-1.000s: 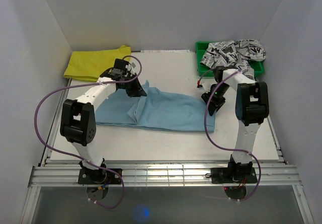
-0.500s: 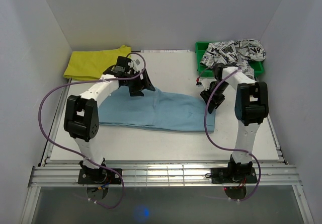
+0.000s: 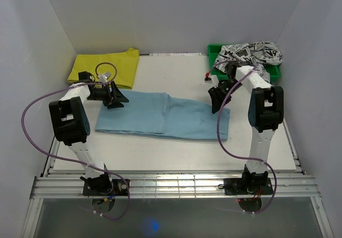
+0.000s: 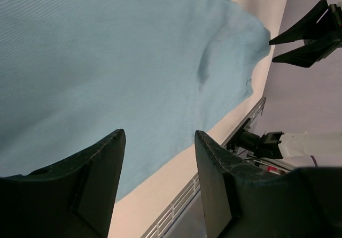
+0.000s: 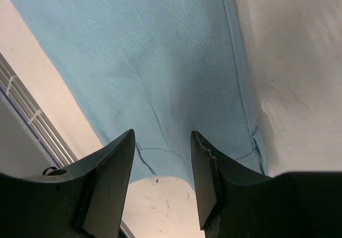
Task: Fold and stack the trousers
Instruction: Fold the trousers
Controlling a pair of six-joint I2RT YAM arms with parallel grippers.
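A white table (image 3: 160, 150) carries the light blue trousers (image 3: 160, 117), which lie flat across its middle. A yellow garment (image 3: 104, 67) lies at the far left corner, and a printed garment (image 3: 248, 53) is heaped in a green bin (image 3: 215, 50) at the far right. The left fingers (image 4: 101, 184) hover by the trousers' far left corner and the right fingers (image 5: 112, 184) above their right end, both pairs spread apart and gripping nothing.
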